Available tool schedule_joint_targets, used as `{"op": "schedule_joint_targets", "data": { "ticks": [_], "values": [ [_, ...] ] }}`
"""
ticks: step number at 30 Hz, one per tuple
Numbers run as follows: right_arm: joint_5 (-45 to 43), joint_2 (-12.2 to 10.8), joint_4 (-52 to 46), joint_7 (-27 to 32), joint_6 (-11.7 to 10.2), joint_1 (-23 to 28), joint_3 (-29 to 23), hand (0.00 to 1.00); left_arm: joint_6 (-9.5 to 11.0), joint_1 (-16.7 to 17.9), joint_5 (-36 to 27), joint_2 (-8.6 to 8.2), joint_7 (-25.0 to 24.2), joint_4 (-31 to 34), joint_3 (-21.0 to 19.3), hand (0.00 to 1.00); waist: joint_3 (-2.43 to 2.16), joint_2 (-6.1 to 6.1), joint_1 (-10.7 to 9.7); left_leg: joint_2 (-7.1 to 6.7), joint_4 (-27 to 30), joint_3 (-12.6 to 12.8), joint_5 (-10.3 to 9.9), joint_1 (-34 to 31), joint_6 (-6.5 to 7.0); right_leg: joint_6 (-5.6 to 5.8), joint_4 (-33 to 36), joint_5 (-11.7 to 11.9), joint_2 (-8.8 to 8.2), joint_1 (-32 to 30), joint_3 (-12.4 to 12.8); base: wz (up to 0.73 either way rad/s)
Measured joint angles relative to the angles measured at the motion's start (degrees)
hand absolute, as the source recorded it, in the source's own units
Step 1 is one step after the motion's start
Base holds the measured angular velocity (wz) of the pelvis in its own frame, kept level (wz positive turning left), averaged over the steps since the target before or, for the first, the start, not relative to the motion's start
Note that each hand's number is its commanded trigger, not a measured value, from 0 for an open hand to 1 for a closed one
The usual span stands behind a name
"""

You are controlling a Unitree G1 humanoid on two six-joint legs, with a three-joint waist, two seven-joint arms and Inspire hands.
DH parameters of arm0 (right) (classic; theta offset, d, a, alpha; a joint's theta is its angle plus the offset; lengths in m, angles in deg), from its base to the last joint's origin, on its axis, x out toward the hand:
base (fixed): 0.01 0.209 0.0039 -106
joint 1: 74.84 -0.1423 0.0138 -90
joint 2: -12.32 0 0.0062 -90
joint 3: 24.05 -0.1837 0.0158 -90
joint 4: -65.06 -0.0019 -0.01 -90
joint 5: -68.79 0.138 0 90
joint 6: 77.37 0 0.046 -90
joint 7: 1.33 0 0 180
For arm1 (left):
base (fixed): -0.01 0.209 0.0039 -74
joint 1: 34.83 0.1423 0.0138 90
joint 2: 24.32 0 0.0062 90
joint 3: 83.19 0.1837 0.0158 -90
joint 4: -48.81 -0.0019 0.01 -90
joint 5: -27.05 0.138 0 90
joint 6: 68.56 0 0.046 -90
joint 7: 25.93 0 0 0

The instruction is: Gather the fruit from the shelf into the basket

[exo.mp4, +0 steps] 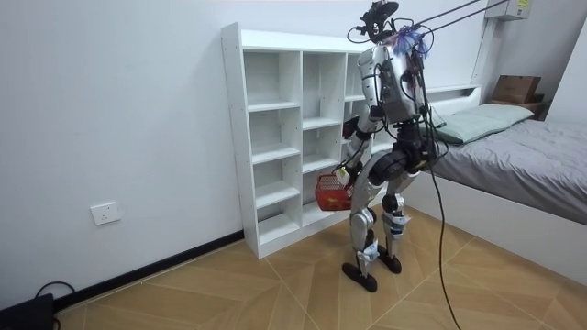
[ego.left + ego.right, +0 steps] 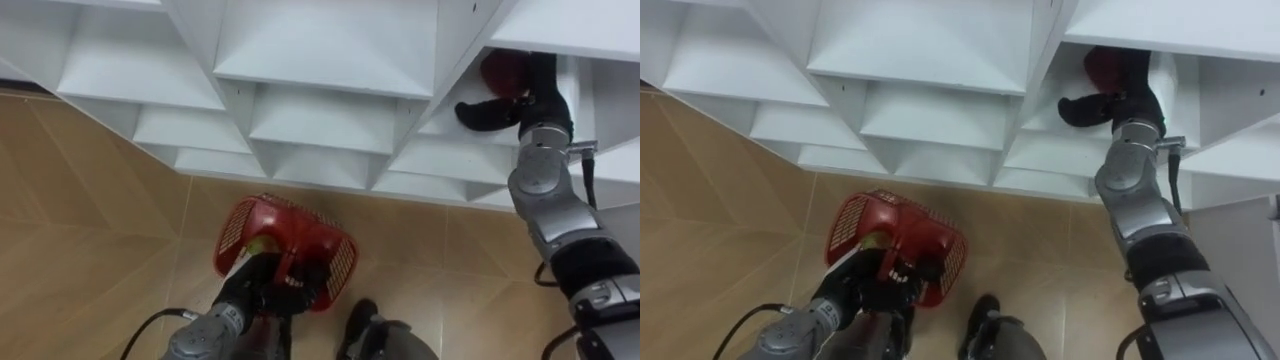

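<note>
The robot stood close before the white shelf unit (image 2: pixel 330 60), on the wooden floor. Its left hand (image 2: pixel 262 282) hung low and near, curled round the handle of a red basket (image 2: pixel 235 225), in which a small yellow-green fruit (image 2: pixel 258 243) lay. Its right hand (image 2: pixel 525 95) reached into a compartment on the far right, against a red fruit (image 2: pixel 505 68) on that shelf; it was open and did not grip the fruit.
</note>
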Motion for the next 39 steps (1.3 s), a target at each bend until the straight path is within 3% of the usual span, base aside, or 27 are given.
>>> {"op": "schedule_joint_targets", "data": {
  "ticks": [6,7,8,9,10,15,20,30,31,33,34,39],
  "values": [
    [1.19,0.69,2.5,-0.01,0.06,-0.36,0.01,0.0,-0.04,0.0,0.01,0.09,-0.26,0.44,0.02,1.0,0.0,0.0,0.28,-0.19,0.54,0.1,0.05,-0.4,0.1,-0.13,1.22,-0.3,-0.46,-0.63,-0.02,0.03],
    [1.29,0.99,2.7,-0.01,0.03,-0.4,0.01,0.09,-0.04,0.05,0.02,0.13,-0.62,0.72,0.02,1.0,0.0,0.0,0.46,-0.18,0.71,0.07,0.05,-0.64,0.1,-0.19,1.49,-0.32,-0.49,-0.86,-0.03,0.03],
    [1.29,1.2,2.74,-0.01,-0.09,-0.46,0.0,0.68,-0.05,0.14,0.02,0.22,-0.97,1.21,0.02,1.0,0.0,0.0,0.56,-0.21,1.13,0.05,0.05,-1.03,0.1,-0.31,2.02,-0.45,-0.62,-1.25,-0.03,0.04],
    [1.29,1.24,2.74,-0.01,-0.13,-0.55,0.0,0.93,-0.09,0.16,0.02,0.27,-1.13,1.49,0.02,1.0,0.0,0.0,0.56,-0.22,1.19,0.03,0.05,-1.16,0.1,-0.32,2.14,-0.46,-0.65,-1.41,-0.03,0.0],
    [1.28,1.26,2.76,-0.01,-0.23,-0.61,-0.01,1.0,-0.11,0.19,0.06,0.31,-1.52,1.72,0.01,1.0,0.0,0.01,0.58,-0.18,1.27,0.05,0.05,-1.35,0.1,-0.37,2.24,-0.43,-0.65,-1.63,-0.03,0.0],
    [1.19,1.53,3.99,0.74,-1.36,-0.65,-0.11,1.0,-0.11,0.21,0.07,0.21,-2.34,1.92,0.01,1.0,-0.01,0.03,0.58,-0.04,1.34,-0.22,0.05,-1.85,0.09,-0.49,2.35,-0.43,-0.65,-1.81,-0.39,0.03],
    [1.12,4.05,4.24,1.44,-1.34,-0.71,-0.15,1.0,-0.14,0.22,0.07,0.17,-2.49,2.16,0.41,1.0,-0.01,0.03,0.78,0.02,1.33,-0.19,0.04,-1.88,0.09,-0.5,2.27,-0.42,-0.61,-1.81,-0.51,0.0],
    [1.81,4.51,4.41,0.76,-0.83,-1.1,-0.1,1.0,-0.28,0.17,0.08,0.18,-2.98,2.13,1.05,1.0,-0.02,0.06,1.31,0.11,1.16,0.1,0.04,-1.85,0.07,-0.58,2.04,-0.42,-0.48,-1.92,-0.43,0.0],
    [2.22,4.51,4.41,0.67,-0.83,-1.1,-0.1,0.92,-0.23,0.15,0.08,0.17,-3.06,2.12,1.11,1.0,-0.02,0.06,1.53,0.09,1.15,0.09,0.04,-1.85,0.07,-0.58,2.03,-0.42,-0.5,-1.93,-0.43,0.0],
    [2.63,4.51,4.38,0.38,-0.83,-1.16,-0.1,0.18,-0.09,0.15,0.08,0.18,-3.44,2.13,1.13,1.0,-0.01,0.04,1.84,0.05,1.08,0.1,0.04,-1.85,0.07,-0.57,1.99,-0.42,-0.52,-1.94,-0.43,0.0],
    [2.94,4.51,4.37,0.07,-0.83,-1.31,-0.08,0.0,-0.04,0.14,0.09,0.17,-3.65,2.13,1.17,1.0,-0.01,0.03,1.98,0.02,0.99,0.1,0.04,-1.86,0.08,-0.57,1.94,-0.42,-0.53,-1.95,-0.43,0.0],
    [5.09,4.51,4.35,-0.8,-0.83,-2.76,0.08,0.0,0.0,0.04,0.08,0.21,-3.77,2.07,1.6,1.0,0.04,-0.05,2.01,-0.01,0.91,0.05,0.05,-1.87,0.08,-0.56,1.84,-0.42,-0.57,-1.9,-0.49,0.0]
  ]
}}
